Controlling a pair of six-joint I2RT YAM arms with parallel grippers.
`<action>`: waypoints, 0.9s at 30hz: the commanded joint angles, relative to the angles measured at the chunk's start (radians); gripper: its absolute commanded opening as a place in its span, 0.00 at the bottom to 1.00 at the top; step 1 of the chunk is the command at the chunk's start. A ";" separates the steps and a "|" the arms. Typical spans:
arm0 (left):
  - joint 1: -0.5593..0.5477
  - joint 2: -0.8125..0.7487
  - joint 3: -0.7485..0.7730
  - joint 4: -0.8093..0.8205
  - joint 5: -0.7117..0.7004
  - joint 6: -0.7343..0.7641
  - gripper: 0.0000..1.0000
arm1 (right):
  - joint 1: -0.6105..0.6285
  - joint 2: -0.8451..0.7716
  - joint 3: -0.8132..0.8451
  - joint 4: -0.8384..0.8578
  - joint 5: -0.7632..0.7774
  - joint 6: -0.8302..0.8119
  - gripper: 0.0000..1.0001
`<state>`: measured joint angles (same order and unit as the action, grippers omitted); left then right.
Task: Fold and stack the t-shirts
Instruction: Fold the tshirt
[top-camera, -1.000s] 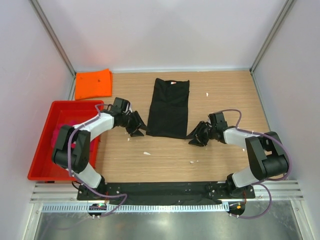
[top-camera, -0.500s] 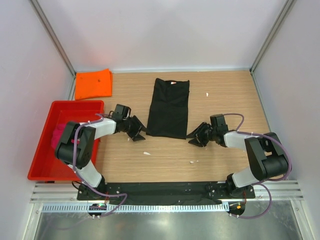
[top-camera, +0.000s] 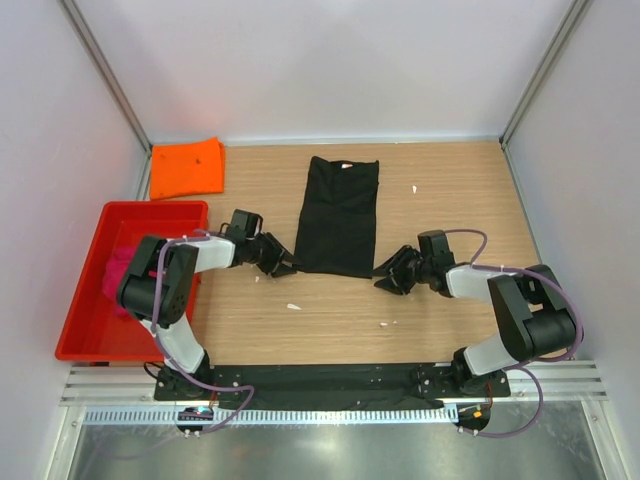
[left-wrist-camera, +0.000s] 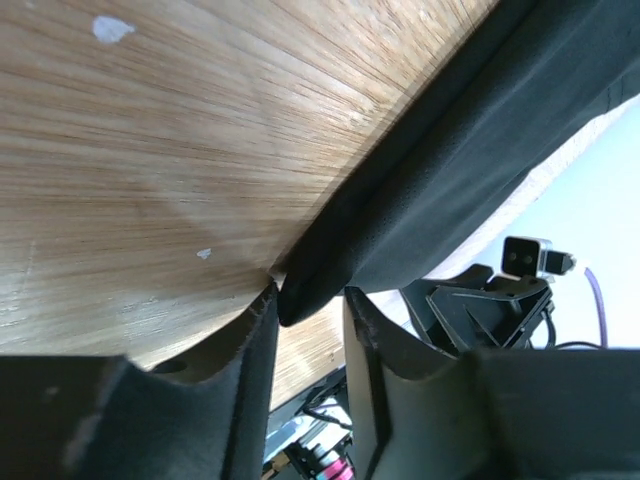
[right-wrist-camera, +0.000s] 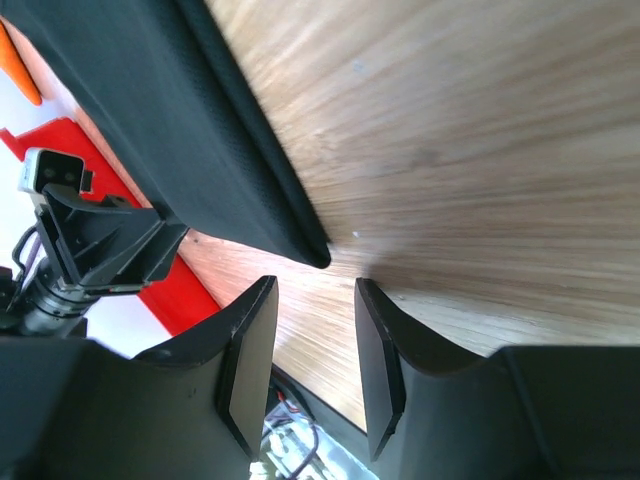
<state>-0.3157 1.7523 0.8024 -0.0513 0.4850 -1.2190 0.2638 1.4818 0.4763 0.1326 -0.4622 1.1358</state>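
Black t-shirt (top-camera: 338, 210) lies as a long folded strip mid-way across the table (top-camera: 450, 190). Left gripper (left-wrist-camera: 308, 300): jaws narrow, near-left corner between the tips; clamped or not, cannot tell. Right gripper (right-wrist-camera: 314, 295): jaws part open, empty, just short of the near-right corner.

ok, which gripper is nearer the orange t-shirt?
Left. Left gripper is at the black t-shirt's near-left corner, toward the orange t-shirt's side; right gripper is at its near-right corner, farther away.

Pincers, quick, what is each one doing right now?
Left pincer: open, corner of the black t-shirt between its fingertips, not clearly pinched.
Right pincer: open, holding nothing.
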 joint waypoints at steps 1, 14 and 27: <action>0.004 0.029 -0.005 -0.010 -0.072 0.010 0.33 | 0.017 -0.014 -0.024 0.064 0.034 0.064 0.43; 0.004 0.023 -0.016 -0.018 -0.059 0.027 0.24 | 0.023 0.069 -0.099 0.211 0.106 0.182 0.43; 0.004 0.026 -0.006 -0.041 -0.048 0.062 0.20 | 0.025 0.115 -0.065 0.177 0.139 0.131 0.26</action>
<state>-0.3157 1.7573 0.8021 -0.0528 0.4751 -1.1938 0.2848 1.5700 0.4065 0.3977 -0.4210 1.3224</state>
